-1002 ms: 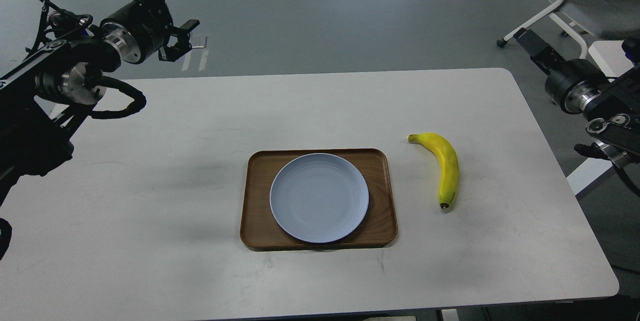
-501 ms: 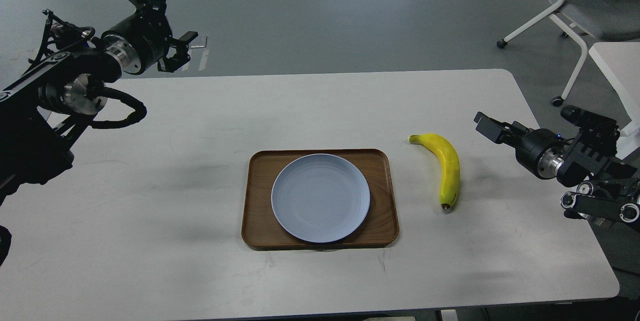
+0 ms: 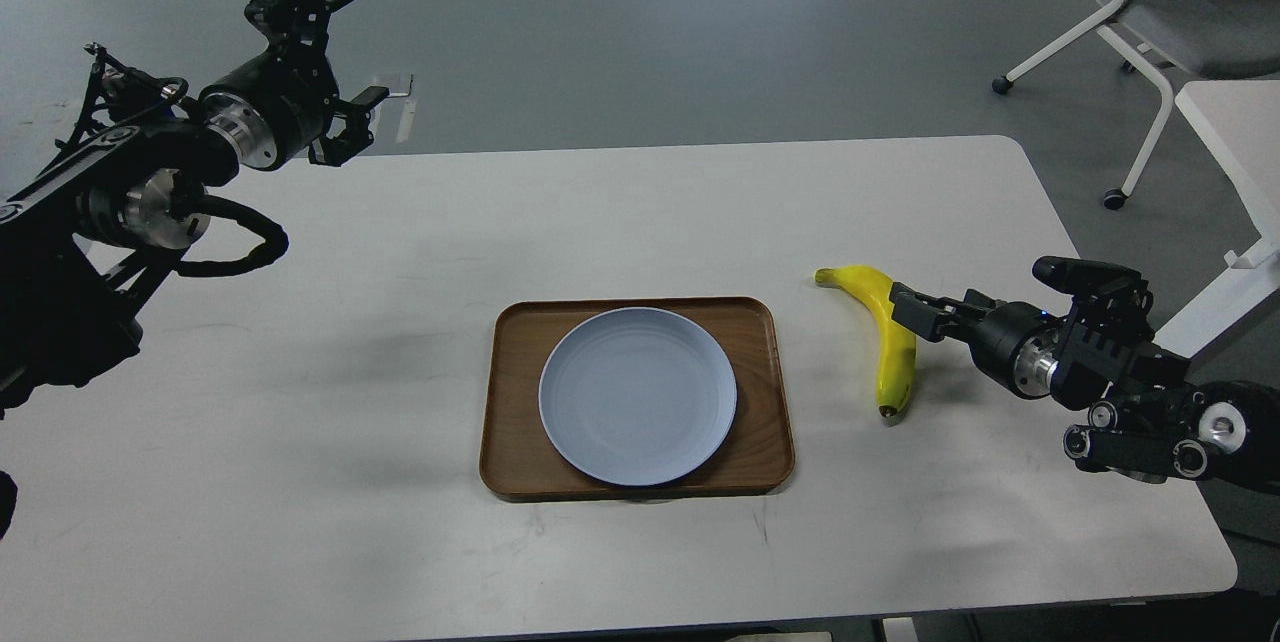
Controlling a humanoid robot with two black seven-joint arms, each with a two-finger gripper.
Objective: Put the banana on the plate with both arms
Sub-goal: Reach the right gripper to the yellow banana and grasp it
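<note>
While the banana [image 3: 893, 337] lies on the table [image 3: 640, 212] just right of the tray [image 3: 760, 392], its long axis running from the stem at the far end to the dark tip at the near end, the right claw [image 3: 915, 314] reaches in from the right and overlaps the fruit's middle, across that axis. Its fingers are spread, but whether it touches the banana cannot be told from this end-on angle. The left claw [image 3: 335, 72], its fingers apart and holding nothing, hangs over the table's far left edge, well apart from the fruit. The right arm is by far the nearer. The plate [image 3: 638, 395] sits bare on the tray, left of the banana.
</note>
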